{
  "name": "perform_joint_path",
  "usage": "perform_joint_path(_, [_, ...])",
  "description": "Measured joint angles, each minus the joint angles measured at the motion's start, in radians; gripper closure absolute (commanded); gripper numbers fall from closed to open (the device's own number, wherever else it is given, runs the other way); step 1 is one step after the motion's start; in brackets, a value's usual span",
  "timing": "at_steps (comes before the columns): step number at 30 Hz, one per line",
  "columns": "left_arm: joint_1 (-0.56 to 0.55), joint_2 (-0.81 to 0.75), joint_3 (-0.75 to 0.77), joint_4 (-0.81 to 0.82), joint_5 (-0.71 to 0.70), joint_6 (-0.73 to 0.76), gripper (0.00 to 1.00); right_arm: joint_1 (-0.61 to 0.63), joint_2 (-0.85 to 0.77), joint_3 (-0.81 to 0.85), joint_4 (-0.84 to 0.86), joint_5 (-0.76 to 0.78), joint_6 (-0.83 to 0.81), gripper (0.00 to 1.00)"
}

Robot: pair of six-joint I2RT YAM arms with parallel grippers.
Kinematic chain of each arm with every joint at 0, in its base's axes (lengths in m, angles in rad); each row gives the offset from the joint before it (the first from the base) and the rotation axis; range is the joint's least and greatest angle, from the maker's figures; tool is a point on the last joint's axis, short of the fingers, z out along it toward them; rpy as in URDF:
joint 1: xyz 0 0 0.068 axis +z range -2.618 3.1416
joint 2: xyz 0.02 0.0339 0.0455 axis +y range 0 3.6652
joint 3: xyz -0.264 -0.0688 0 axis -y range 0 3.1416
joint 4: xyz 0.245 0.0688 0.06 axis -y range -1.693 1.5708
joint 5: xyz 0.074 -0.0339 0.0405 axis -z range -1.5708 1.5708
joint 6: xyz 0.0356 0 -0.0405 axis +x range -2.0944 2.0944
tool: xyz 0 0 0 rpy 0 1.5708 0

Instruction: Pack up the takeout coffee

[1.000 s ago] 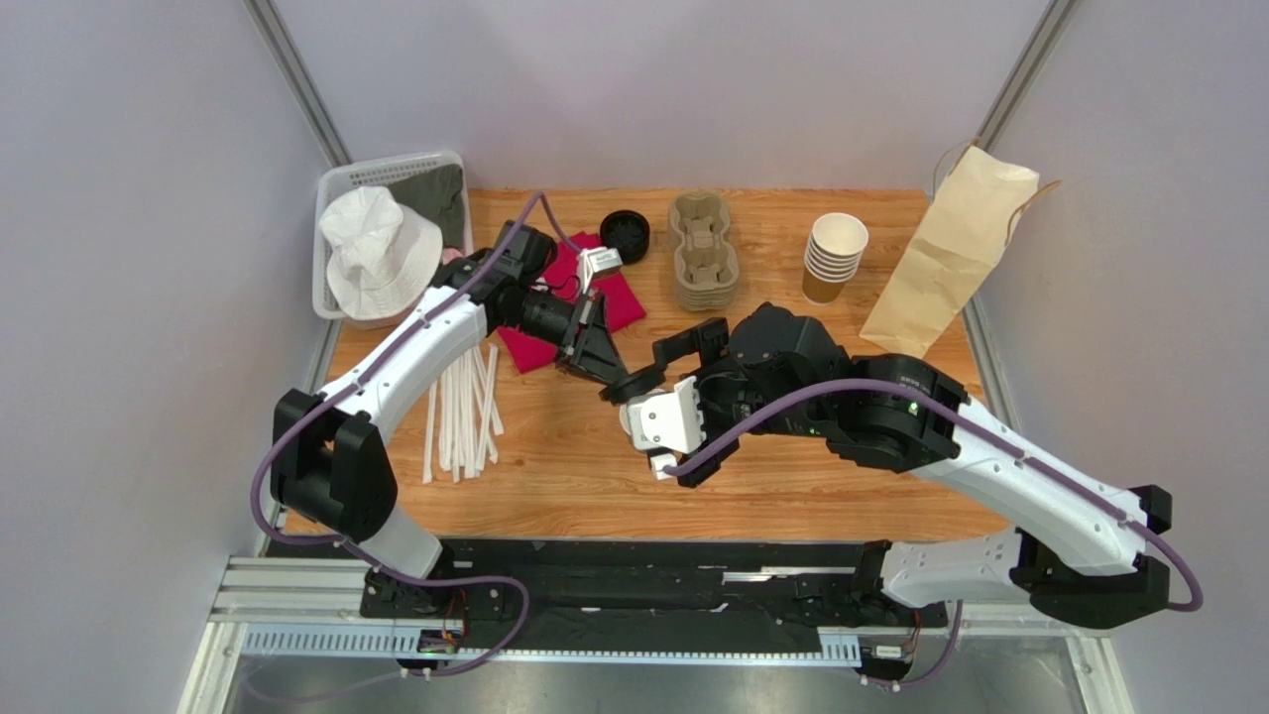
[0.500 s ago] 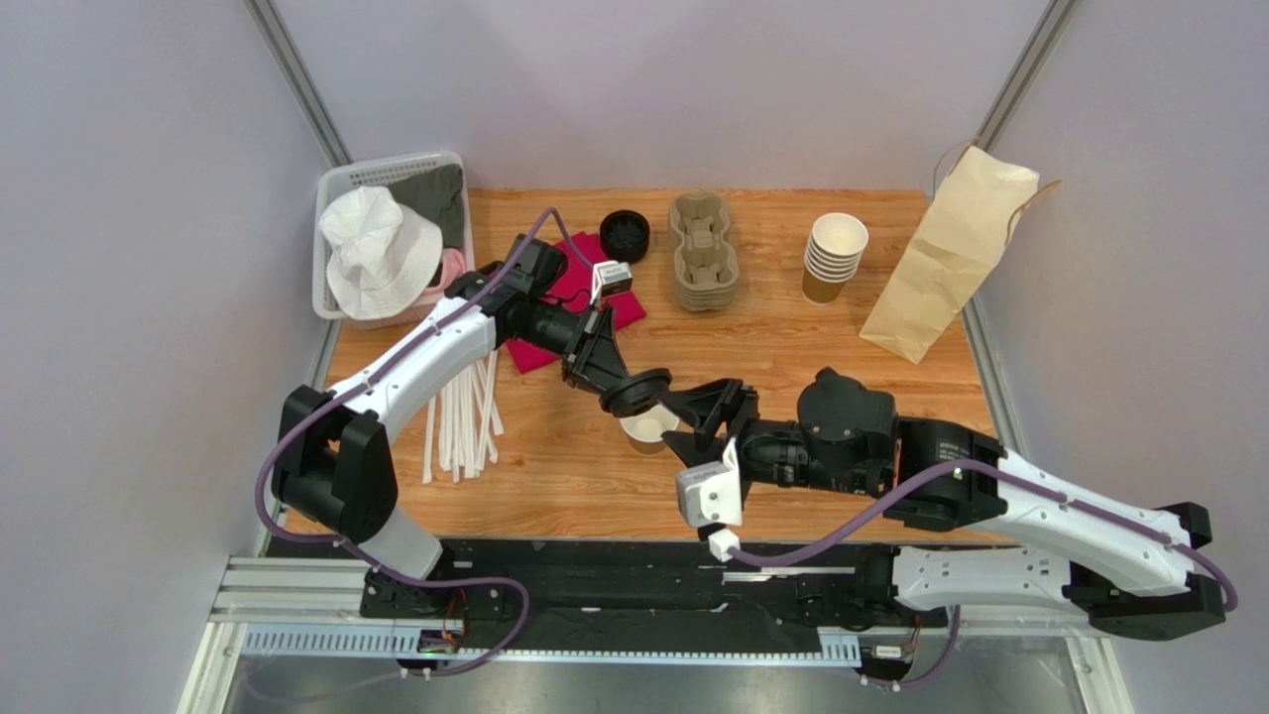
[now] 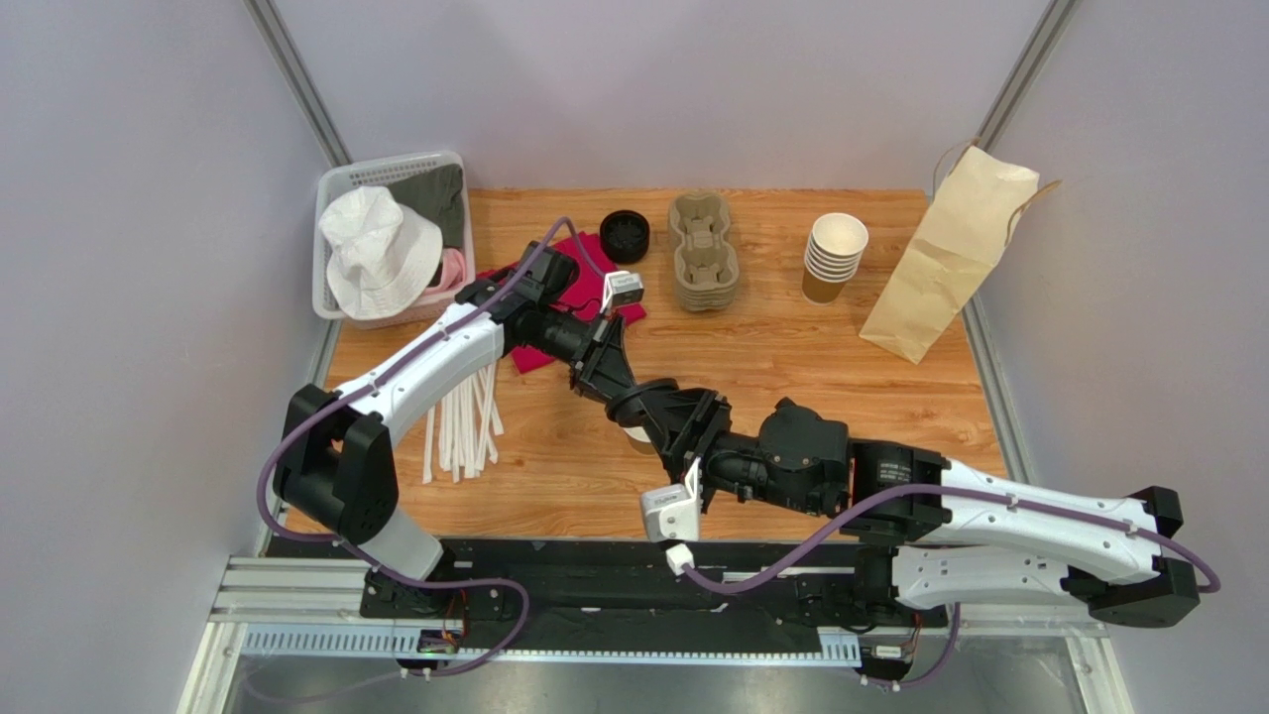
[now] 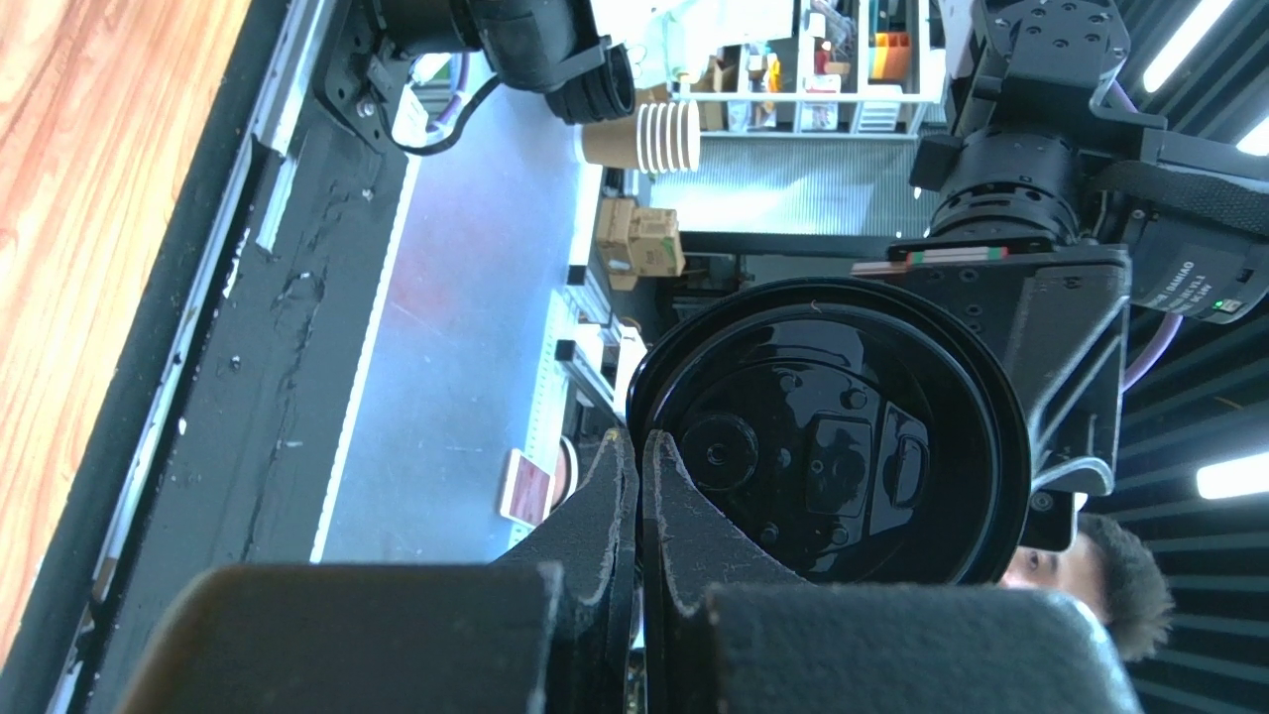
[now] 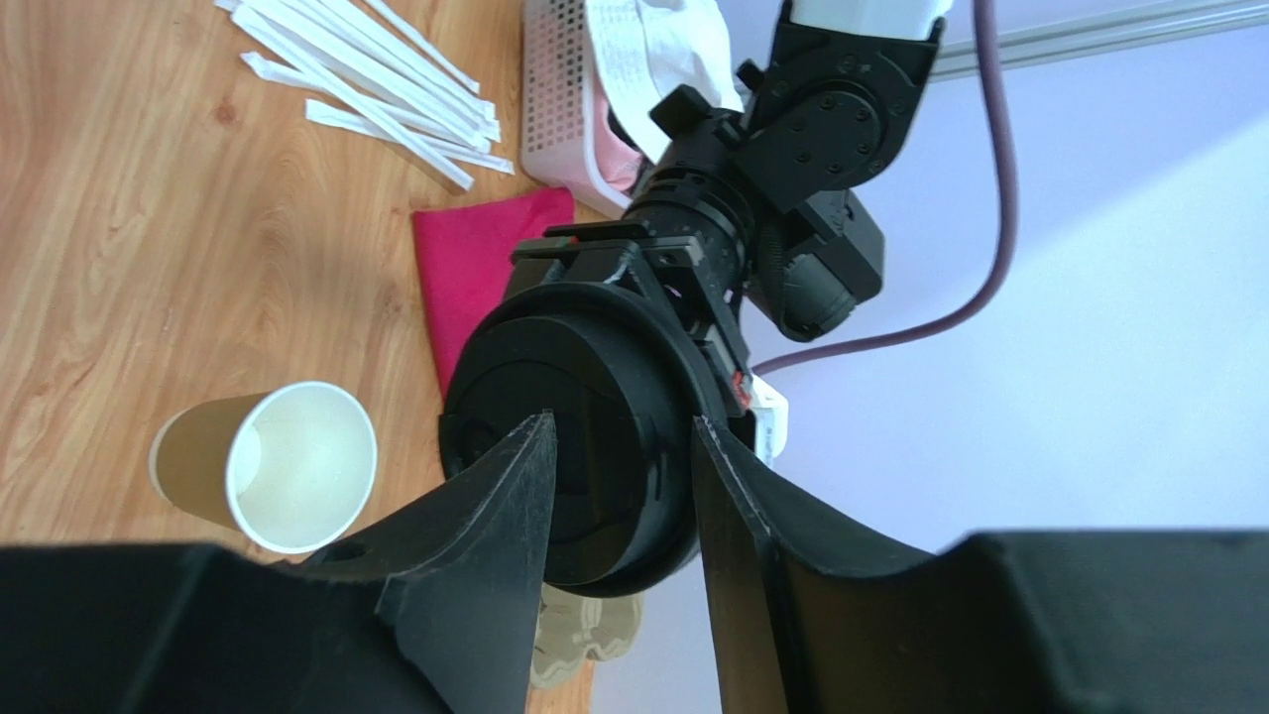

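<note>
A black lid (image 4: pixel 834 432) hangs in the air above the middle of the table. My left gripper (image 4: pixel 641 439) is shut on its rim, its underside turned to the left wrist camera. My right gripper (image 5: pixel 623 424) comes from the opposite side, and its two fingers are closing on the lid (image 5: pixel 618 380). In the top view the two grippers meet, left (image 3: pixel 632 393) and right (image 3: pixel 679 423). The brown paper cup (image 5: pixel 291 469) of the takeout coffee stands lidless on the wood just below them, its white inside showing. From above the arms mostly hide it.
At the back stand a stack of lidless cups (image 3: pixel 834 253), a kraft paper bag (image 3: pixel 949 250), a pulp cup carrier (image 3: pixel 703 250) and a loose black lid (image 3: pixel 624 234). On the left are a red cloth (image 3: pixel 522 354), white straws (image 3: pixel 465 417) and a basket with a white hat (image 3: pixel 380 246).
My right arm swung in toward the left gripper and its jaws narrowed from wide open onto the lid. The left arm carried the lid slightly right and toward me.
</note>
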Motion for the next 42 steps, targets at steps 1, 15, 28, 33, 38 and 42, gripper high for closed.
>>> perform_joint_path(1, [-0.002, 0.000, -0.002, 0.000, 0.000, -0.001, 1.00, 0.000, 0.000, -0.001, 0.008, 0.006, -0.004, 0.60])
perform_joint_path(15, [-0.011, 0.000, -0.006, 0.005, 0.000, -0.003, 1.00, 0.001, -0.007, 0.000, 0.014, 0.057, -0.019, 0.72])
perform_joint_path(28, [-0.038, 0.000, -0.006, 0.008, -0.002, -0.003, 1.00, 0.001, -0.007, 0.002, -0.001, 0.068, -0.034, 1.00])
perform_joint_path(33, [-0.041, 0.000, -0.006, 0.008, -0.008, -0.003, 0.84, 0.002, -0.006, 0.019, -0.039, 0.069, -0.032, 1.00])
perform_joint_path(38, [-0.043, 0.000, -0.006, 0.006, -0.014, 0.006, 0.37, 0.002, -0.006, 0.039, -0.076, 0.069, -0.019, 1.00])
perform_joint_path(42, [-0.043, 0.000, -0.004, -0.016, -0.032, 0.026, 0.01, 0.002, -0.013, 0.050, -0.102, 0.070, -0.006, 1.00])
